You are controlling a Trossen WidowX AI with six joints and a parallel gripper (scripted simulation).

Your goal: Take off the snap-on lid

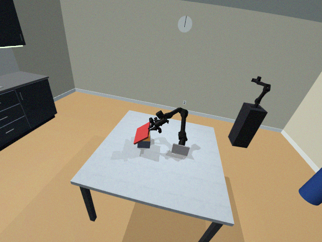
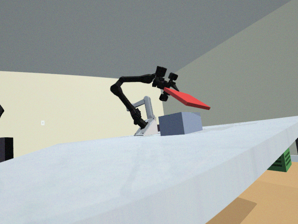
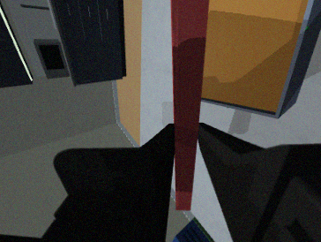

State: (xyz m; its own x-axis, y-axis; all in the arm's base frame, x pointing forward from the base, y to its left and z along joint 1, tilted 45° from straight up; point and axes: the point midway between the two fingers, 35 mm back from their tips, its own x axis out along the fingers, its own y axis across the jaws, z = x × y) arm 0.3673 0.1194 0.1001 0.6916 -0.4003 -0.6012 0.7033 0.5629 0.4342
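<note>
Clamped by one edge between the gripper (image 3: 186, 132) fingers, red lid (image 2: 186, 98) hanging tilted and apart above open storage box (image 2: 180, 122) on table (image 1: 155, 187); stiff, thin, seemingly light, possibly slippery, so better gripped deep along that rim.

One lid (image 2: 186, 98) (red), one box (image 2: 180, 123), one table (image 1: 145, 179), two arms.

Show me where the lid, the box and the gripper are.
lid (image 2: 186, 98), exterior view, middle of its red top.
box (image 2: 179, 124), exterior view, its grey front wall.
gripper (image 3: 185, 132), wrist view, between the fingertips, shut on the lid.
</note>
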